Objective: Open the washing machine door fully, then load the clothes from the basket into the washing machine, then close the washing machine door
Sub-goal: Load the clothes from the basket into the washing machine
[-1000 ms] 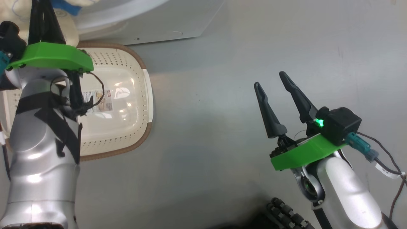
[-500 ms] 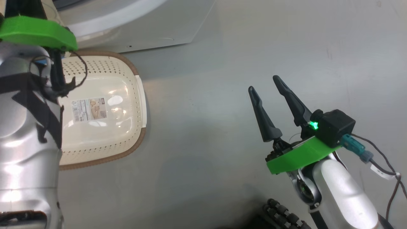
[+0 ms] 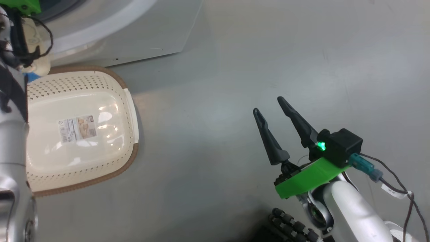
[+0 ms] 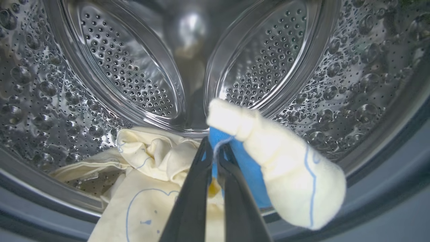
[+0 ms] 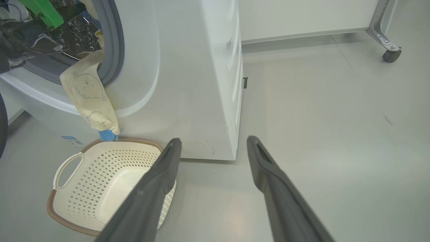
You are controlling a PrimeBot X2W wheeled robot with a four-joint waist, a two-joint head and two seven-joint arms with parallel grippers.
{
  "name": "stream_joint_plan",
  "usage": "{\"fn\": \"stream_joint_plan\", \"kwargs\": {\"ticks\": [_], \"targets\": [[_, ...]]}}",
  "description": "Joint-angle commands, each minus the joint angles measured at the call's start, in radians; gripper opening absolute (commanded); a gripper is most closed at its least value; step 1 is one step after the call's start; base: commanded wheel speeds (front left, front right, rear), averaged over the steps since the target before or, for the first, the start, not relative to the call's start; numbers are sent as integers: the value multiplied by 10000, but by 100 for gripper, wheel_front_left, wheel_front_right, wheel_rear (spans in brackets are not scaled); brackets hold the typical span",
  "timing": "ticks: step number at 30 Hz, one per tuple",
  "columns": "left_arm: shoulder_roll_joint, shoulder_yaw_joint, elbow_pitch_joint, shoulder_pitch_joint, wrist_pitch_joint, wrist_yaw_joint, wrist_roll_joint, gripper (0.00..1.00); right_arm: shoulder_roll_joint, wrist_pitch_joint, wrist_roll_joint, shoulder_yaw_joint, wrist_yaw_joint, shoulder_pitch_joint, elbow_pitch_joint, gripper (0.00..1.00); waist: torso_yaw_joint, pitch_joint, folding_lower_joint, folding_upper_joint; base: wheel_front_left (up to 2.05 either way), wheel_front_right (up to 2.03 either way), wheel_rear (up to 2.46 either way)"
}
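1. The left claw (image 4: 213, 145) reaches into the mouth of the washing machine (image 5: 195, 67). Its two dark fingers are pressed together on a blue patch of the clothes (image 4: 292, 181). A pale yellow lobe with a thin blue line hangs just right of the fingertips.
2. Left of those fingers, more of the yellow fabric lies bunched on the near bottom of the drum (image 4: 134, 67) and spills over the lip.
3. In the right wrist view, a strip of the fabric hangs out over the grey door seal (image 5: 118, 43) and down the white front. Its blue end sits just above the far rim of the basket (image 5: 100, 161).
4. The right claw (image 3: 268, 105) hangs over bare floor (image 3: 235, 67), well right of the basket. Its fingers are spread wide apart with nothing between them.
5. The basket stands on the floor close against the machine's front. Its perforated walls, brown rim and labelled base are in plain sight, and the silver left forearm (image 3: 13, 151) crosses its left side in the head view.
6. The floor is smooth, grey and glossy, with soft light patches. It runs open to the right of the machine's right corner and on towards the far side.
7. At the far end stands a white wall (image 5: 302, 16) with a skirting line. A metal leg on a dark castor (image 5: 389, 55) is at the far right.
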Motion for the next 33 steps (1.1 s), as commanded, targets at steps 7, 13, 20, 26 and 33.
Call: {"fn": "stream_joint_plan", "kwargs": {"ticks": [7,13,20,26,33], "targets": [[887,61,830,-1500,-228,82,196,0,-62,-65,79,268,17,448,-230,100,-346,286,0,0,0,0,0],[1227,-186,1696,-2488,-250,183,461,0,-62,-65,157,356,17,483,-310,100,-559,673,0,0,0,0,0],[1493,-465,2293,-3607,-458,99,628,0,-62,-65,205,350,17,572,-426,100,-755,1181,0,0,0,0,0],[1598,-600,2404,-4252,-796,98,686,0,-62,-65,267,391,17,549,-573,100,-869,1534,0,0,0,0,0],[1785,-498,2032,-4775,-1018,565,707,0,-62,-65,337,404,17,573,-688,100,-1120,1766,0,0,0,0,0]]}}
